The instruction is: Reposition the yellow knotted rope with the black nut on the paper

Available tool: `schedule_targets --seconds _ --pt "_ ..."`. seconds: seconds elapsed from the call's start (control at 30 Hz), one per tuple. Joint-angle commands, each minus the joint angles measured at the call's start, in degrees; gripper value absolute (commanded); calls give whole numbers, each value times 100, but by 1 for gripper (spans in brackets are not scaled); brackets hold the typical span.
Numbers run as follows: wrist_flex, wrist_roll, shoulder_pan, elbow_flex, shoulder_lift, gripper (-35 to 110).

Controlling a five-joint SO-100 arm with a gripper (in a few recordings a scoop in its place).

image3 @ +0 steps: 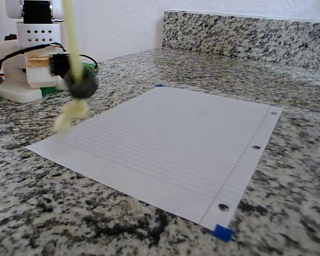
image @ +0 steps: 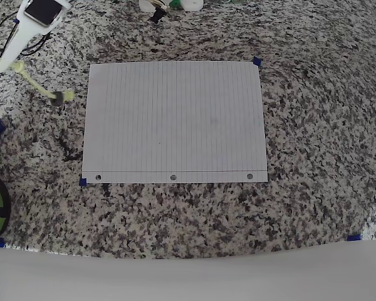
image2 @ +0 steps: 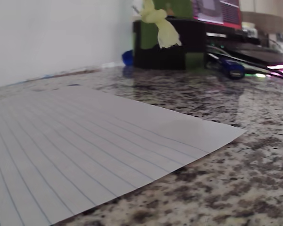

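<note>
A speckled granite bench (image: pixel 313 125) is backed by a white wall and, in the fixed view, a granite backsplash (image3: pixel 245 34). The paper (image: pixel 173 121) lies flat on it, lined, with three punched holes along one long edge and blue tape (image: pixel 257 61) at some corners. In the overhead view the yellow knotted rope (image: pixel 34 81) is seen left of the paper and off the sheet, held at its upper end by the white gripper (image: pixel 6 63), which is closed on it. The black nut (image3: pixel 81 84) is threaded low on the rope, which hangs in front of the paper's left corner in the fixed view. A knotted end (image2: pixel 160 23) dangles in the wrist view.
</note>
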Motion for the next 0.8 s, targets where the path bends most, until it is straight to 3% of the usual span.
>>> schedule_targets --seconds 0.0,0.13,0.27,0.6,0.77 --pt "-167 1178 -369 44 404 0" --pt "-404 2821 -861 782 1020 0" --pt "-633 3753 -1397 1767 1907 0" --pt "-844 5722 -2355 3366 3665 0" --pt "-747 5994 -2329 3674 4008 0"
